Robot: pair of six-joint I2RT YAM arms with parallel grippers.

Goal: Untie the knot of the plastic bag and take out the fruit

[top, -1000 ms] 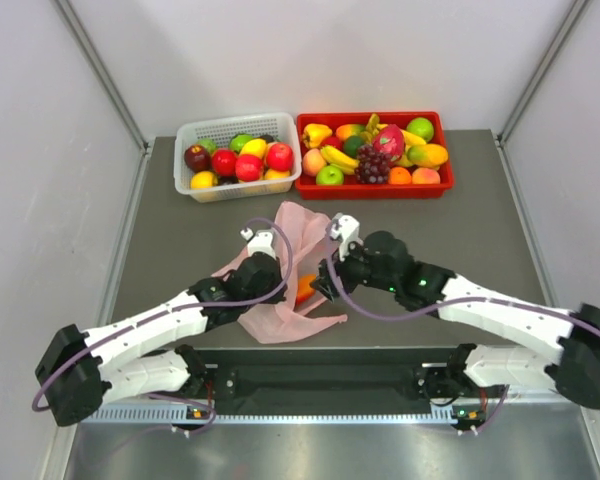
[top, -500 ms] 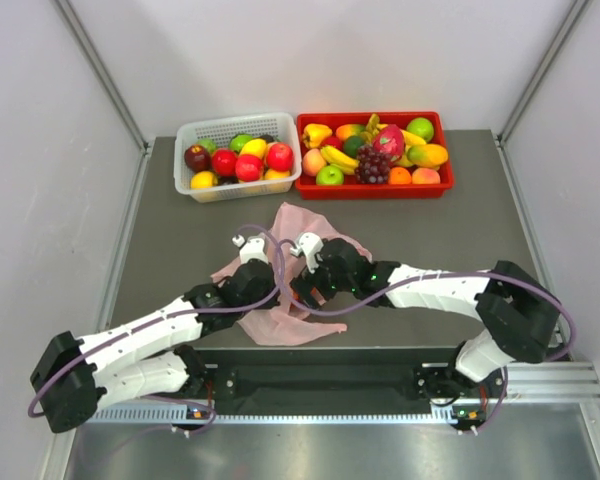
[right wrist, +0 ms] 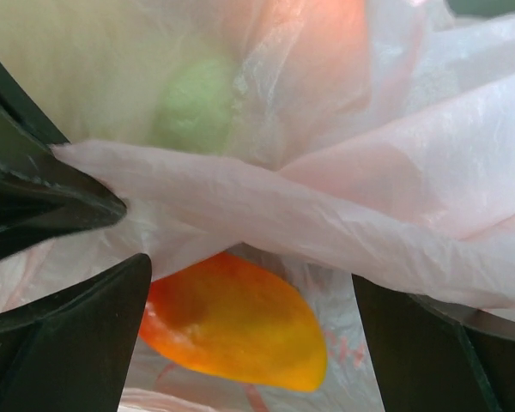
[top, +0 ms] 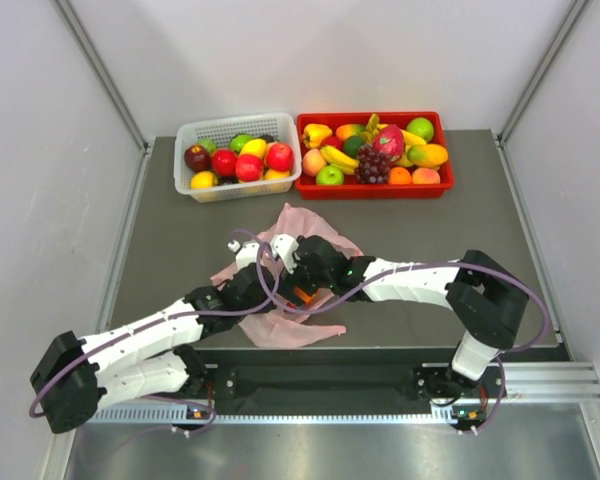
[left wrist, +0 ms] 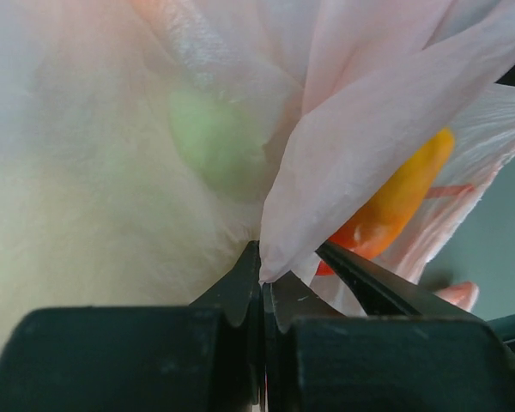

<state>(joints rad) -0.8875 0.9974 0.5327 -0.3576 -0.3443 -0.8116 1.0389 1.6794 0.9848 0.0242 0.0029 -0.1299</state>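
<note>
The left gripper (left wrist: pixel 263 276) is pressed closed on a thin fold of the plastic bag (left wrist: pixel 360 146), and the pink film comes out just above its tips. The right gripper (right wrist: pixel 249 279) stands wide apart and has nothing in it. Between its two fingers an orange-yellow fruit (right wrist: pixel 236 330) shows under the film. A green fruit (right wrist: pixel 193 103) lies deeper, only a pale shape through the plastic. The knot cannot be picked out with certainty: the folds run together in both wrist views, but it is not clear whether they are tied there. From above, the bag lies crumpled on the counter (top: pixel 180 250) under both grippers, its far tip almost reaching the white basket (top: pixel 238 192) and the red tray (top: pixel 380 190) at the far edge.

The step in hand seems to be reaching the fruit. To do it well, the left gripper should hold its fold lifted and taut, while the right gripper passes under the strip and closes on the fruit alone. If film is caught together with it, the whole bag would be dragged along.
</note>
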